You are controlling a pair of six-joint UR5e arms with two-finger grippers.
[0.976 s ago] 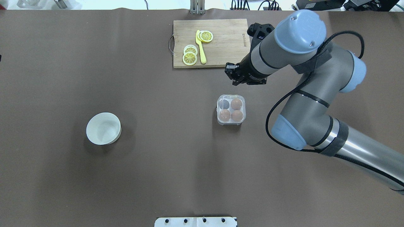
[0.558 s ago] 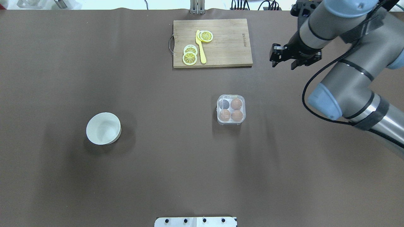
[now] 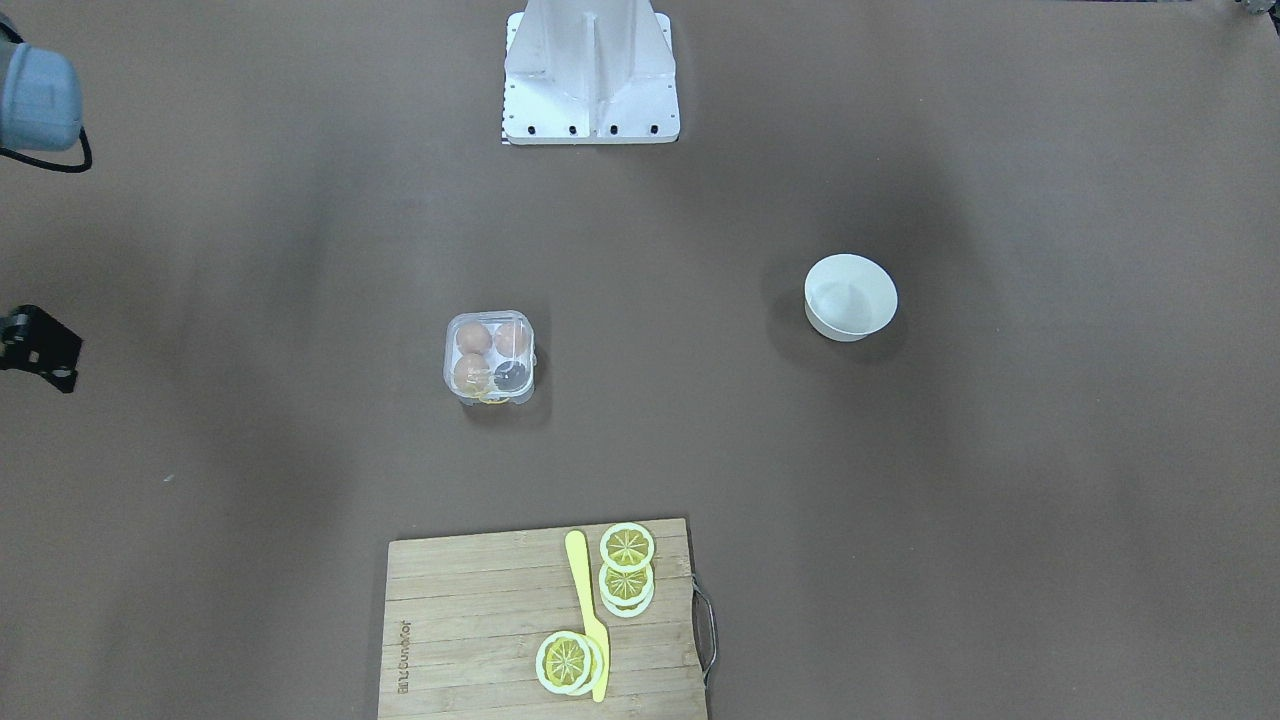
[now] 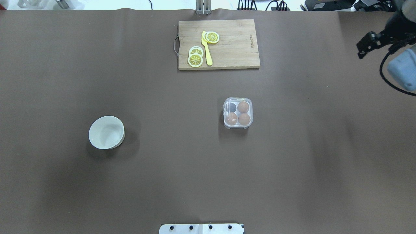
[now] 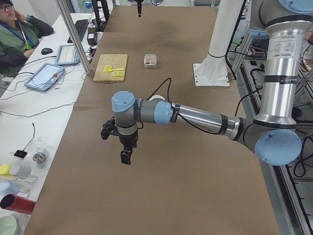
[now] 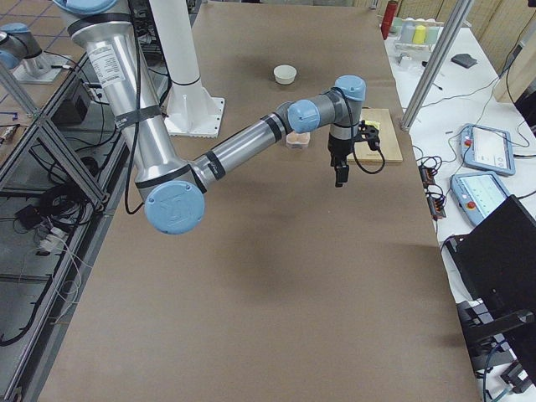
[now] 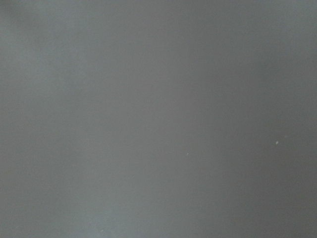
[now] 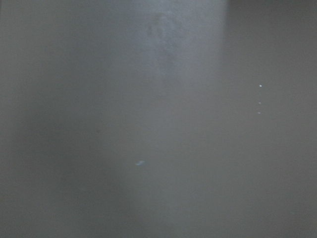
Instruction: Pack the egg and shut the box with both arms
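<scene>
Three eggs (image 4: 243,107) are held in the box (image 4: 238,127) at the table's (image 4: 162,97) centre, lid seemingly shut; little is judged left; for the right gripper (image 4: 364,47), at two o'clock, and the left gripper (image 5: 125,157), parted or closed cannot be told.

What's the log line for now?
box: lid down, three eggs, one cell empty | right fingers: clear of box, state unclear | left fingers: clear of box, state unclear

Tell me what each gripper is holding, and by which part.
Nothing shows in either: the left gripper and the right gripper both hang bare over the table, away from the box.
</scene>
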